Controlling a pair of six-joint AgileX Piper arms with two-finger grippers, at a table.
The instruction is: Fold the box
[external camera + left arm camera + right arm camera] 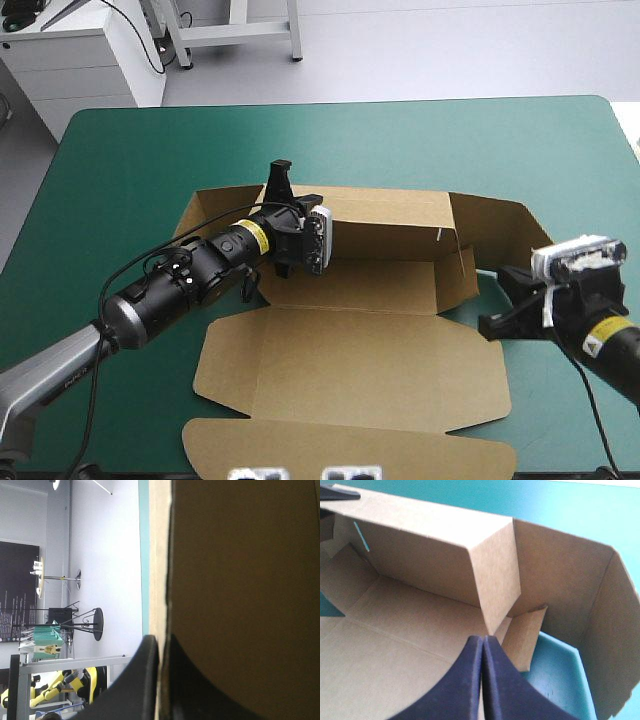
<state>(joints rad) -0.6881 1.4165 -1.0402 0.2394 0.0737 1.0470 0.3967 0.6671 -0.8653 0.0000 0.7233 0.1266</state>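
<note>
Our box (350, 330) sits mid-frame on the teal-green tabletop (130, 200), lid (350, 375) flat toward the bottom. The left tool (280, 172) is pinching the back wall (385, 215) at its top edge. The right tool (483, 639), lower right, is closed on nothing. The board looks light, stiff and springy at the creases, so we'd grab wall edges near the folds.
</note>
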